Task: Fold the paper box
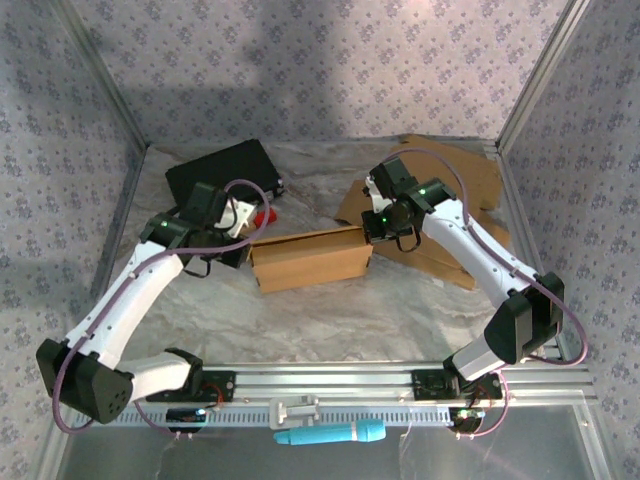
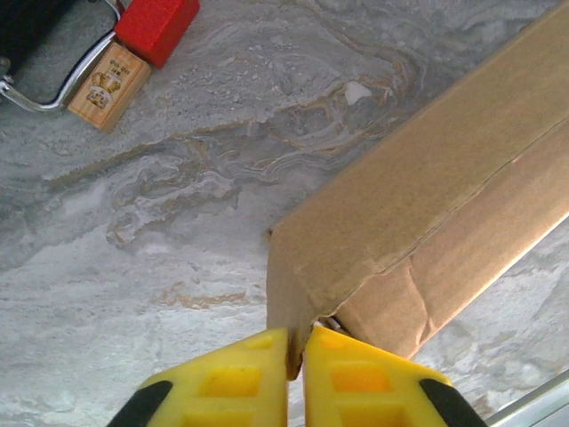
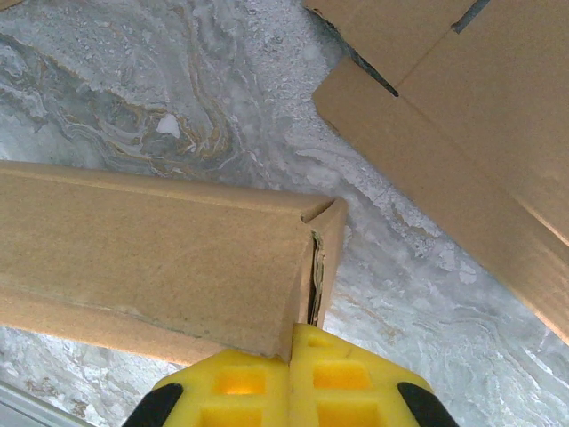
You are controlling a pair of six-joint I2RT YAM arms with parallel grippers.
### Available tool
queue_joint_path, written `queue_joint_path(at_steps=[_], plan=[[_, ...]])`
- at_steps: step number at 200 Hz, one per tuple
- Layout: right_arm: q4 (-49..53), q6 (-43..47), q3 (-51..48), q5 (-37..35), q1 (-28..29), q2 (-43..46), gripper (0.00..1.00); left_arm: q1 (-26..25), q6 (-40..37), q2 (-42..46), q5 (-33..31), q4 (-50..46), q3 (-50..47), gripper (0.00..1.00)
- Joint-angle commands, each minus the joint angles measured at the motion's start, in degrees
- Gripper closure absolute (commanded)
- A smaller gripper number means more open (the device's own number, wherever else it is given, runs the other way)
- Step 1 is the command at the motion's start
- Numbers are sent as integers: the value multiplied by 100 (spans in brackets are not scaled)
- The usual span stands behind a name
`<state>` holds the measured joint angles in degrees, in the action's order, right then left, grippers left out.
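Observation:
The brown paper box (image 1: 310,258) lies lengthwise across the middle of the table, its walls standing. At its left end my left gripper (image 1: 246,243) is shut on the end flap. In the left wrist view the flap's edge sits pinched between the yellow fingertips (image 2: 296,351), and the box (image 2: 418,205) runs off to the upper right. At the right end my right gripper (image 1: 372,232) is shut on the box's end corner. In the right wrist view its fingers (image 3: 293,342) meet on the lower corner of the box (image 3: 151,258), beside a narrow slit at the end wall.
Flat cardboard sheets (image 1: 450,190) (image 3: 462,116) lie behind the right gripper. A black case (image 1: 222,172) sits at the back left, with a red block (image 2: 158,25) and a wooden tag (image 2: 108,84) on a metal loop. A teal tool (image 1: 330,434) lies below the arm bases.

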<state>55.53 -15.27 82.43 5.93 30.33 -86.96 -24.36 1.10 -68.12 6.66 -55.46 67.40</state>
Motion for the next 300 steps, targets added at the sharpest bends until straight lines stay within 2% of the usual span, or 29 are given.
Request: queue_joint_path(at_steps=[1, 48, 89, 171, 300], plan=[[217, -157, 58, -73, 92, -100, 100, 37, 570, -76, 228, -122, 282, 91], [51, -473, -69, -326, 401, -66, 100, 37, 1900, -283, 479, -368, 538, 100], [17, -571, -92, -445, 483, -69, 100, 37, 2500, -474, 630, -659, 784, 100], [70, -548, -177, -409, 440, -30, 100, 97, 2680, -746, 983, -946, 1037, 100], [143, -380, -143, -166, 266, -32, 100, 587, 2506, -1406, 1759, -1900, 1817, 100]])
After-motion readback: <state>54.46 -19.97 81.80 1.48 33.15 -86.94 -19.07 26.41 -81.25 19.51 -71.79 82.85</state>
